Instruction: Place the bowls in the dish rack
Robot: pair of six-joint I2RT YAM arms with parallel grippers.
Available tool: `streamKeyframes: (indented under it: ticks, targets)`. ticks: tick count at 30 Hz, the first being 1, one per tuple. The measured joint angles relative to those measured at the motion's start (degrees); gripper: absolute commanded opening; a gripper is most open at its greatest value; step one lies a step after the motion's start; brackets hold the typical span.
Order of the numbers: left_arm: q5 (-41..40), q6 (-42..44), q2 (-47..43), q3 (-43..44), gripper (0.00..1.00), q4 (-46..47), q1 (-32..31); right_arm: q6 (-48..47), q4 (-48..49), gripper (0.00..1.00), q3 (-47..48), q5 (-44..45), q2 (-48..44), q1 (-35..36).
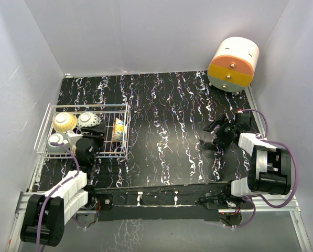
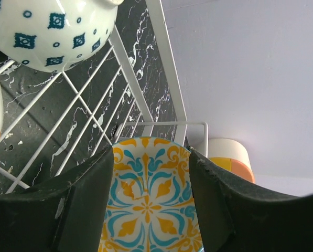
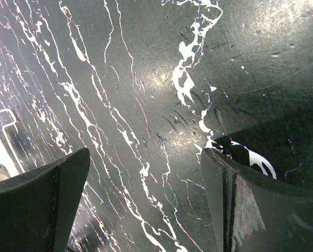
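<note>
Left gripper [image 2: 151, 157], fingers spread, framing the cream-yellow, teal-patterned bowl [image 2: 148, 205], which stands on edge just ahead of the fingertips in the white wire dish rack [image 2: 168, 68]; blue-white bowl [image 2: 51, 26] up-left of it; only the overhead view shows the grey-white bowl [image 1: 89, 119] beside the cream flowered bowl [image 1: 64, 122], both racked; right gripper [image 3: 144, 155] spread wide above the black marbled table [image 3: 146, 79], well apart from the rack.
</note>
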Motion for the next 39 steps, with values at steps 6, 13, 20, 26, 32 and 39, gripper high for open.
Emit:
streamKeyframes:
  ticks: [6, 13, 20, 26, 32, 39]
  targets:
    - [0.22, 3.48, -1.42, 3.19, 0.67, -6.62, 0.0, 0.0, 0.0, 0.91, 0.0, 0.0, 0.0, 0.0]
    - [7.43, 16.79, -0.31, 17.97, 0.66, -16.0, 0.04, 0.0, 0.0, 0.91, 0.0, -0.02, 0.0, 0.0]
    - [18.6, 32.81, 8.9, 32.94, 0.65, -28.15, 0.02, 0.0, 0.0, 0.91, 0.0, -0.04, 0.0, 0.0]
    - [21.97, 44.04, 13.66, 38.45, 0.62, -40.96, 0.04, 0.0, 0.0, 0.91, 0.0, -0.11, 0.0, 0.0]
    - [23.23, 48.63, 13.53, 38.58, 0.52, -46.84, 0.04, 0.02, 0.02, 0.91, 0.0, -0.11, 0.0, 0.0]
    - [26.49, 49.27, 12.61, 37.48, 0.48, -46.97, 0.04, 0.15, 0.04, 0.91, 0.0, -0.09, 0.02, 0.0]
